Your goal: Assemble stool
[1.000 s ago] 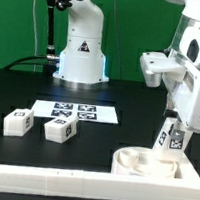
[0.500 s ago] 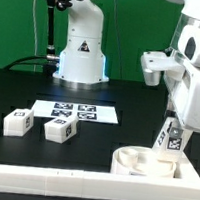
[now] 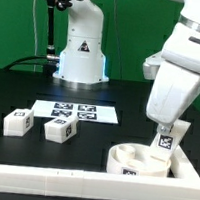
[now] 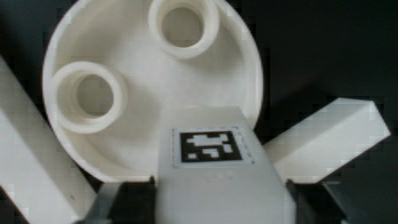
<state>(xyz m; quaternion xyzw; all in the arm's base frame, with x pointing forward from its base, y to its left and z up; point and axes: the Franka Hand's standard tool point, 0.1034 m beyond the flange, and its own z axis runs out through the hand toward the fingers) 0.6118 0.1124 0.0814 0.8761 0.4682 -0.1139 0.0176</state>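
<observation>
Arm [image 3: 182, 72] has turned and tilted; claw [image 3: 165, 131] clamped on a tagged leg [image 4: 214, 150], right at the rim of the seat [image 3: 130, 152].

My arm [image 3: 184, 67] is white. The held leg [image 4: 214, 150] in my hand [image 4: 217, 205] is white with a black-and-white square tag, and the fingers [image 4: 121, 202] beside it are dark grey. The seat [image 4: 151, 95] is cream-white. One loose leg [image 3: 18, 121] and the other loose leg [image 3: 59, 130] are white with black-and-white tags. The marker board [image 3: 77, 112] is white with black square patterns. The surface [image 3: 19, 84] is black, the border wall [image 3: 39, 174] white, and the backdrop [image 3: 17, 18] green.
</observation>
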